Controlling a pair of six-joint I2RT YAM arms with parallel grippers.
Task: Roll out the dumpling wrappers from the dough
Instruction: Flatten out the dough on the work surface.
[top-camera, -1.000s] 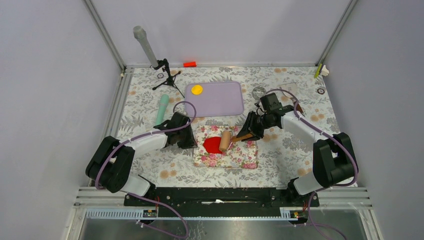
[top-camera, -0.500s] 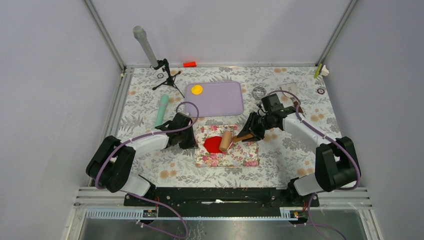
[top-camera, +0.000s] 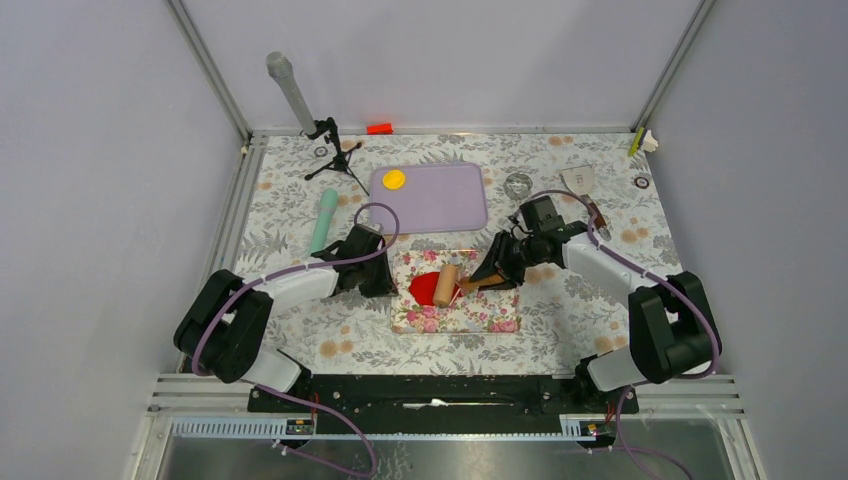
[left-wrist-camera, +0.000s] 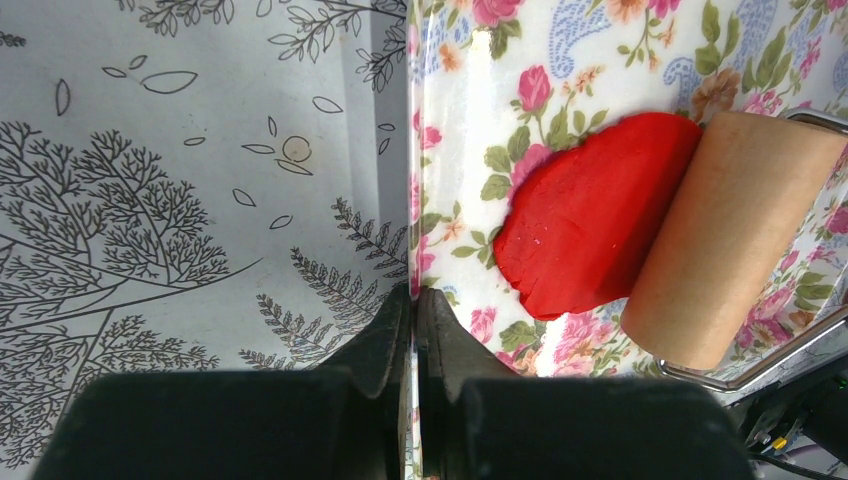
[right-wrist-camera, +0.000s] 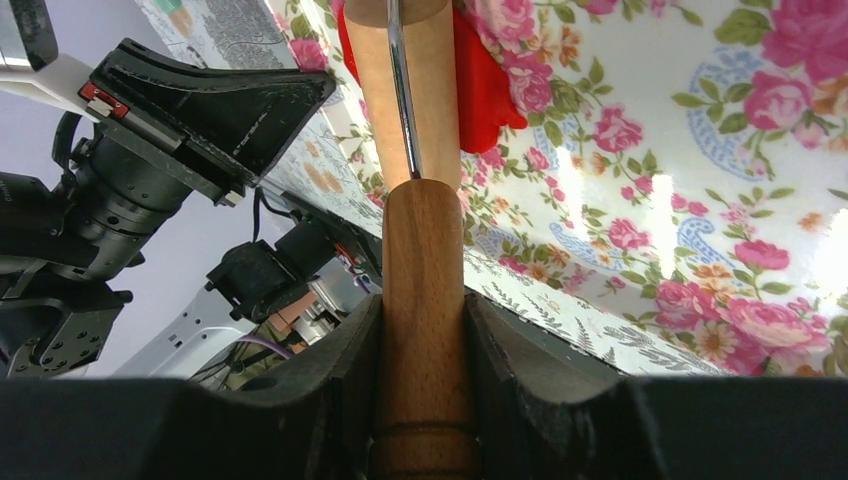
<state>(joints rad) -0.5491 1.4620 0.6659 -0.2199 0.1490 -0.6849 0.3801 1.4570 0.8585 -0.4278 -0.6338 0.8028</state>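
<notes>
Your left end effector (left-wrist-camera: 413, 310) had its fingers pressed together right at the left edge of the flowered mat (left-wrist-camera: 480, 60), low against the worktop (top-camera: 560, 320). Whether the mat's edge was nipped between them could not be told.

Your right end effector (right-wrist-camera: 422, 300) was pinching the wooden handle of the roller (left-wrist-camera: 730, 230), the handle sitting squarely between both fingers. The roller's pale drum lay tilted across the mat, resting on the right-hand side of the dough (left-wrist-camera: 580, 230). The dough was a flat, uneven red sheet on the left half of the mat, its left part showing bare beside the drum and its right edge showing past it on the other side.

The yellow wrapper (top-camera: 394, 179) lay on the far left corner of the lavender tray (top-camera: 440, 205), well apart from the mat.
</notes>
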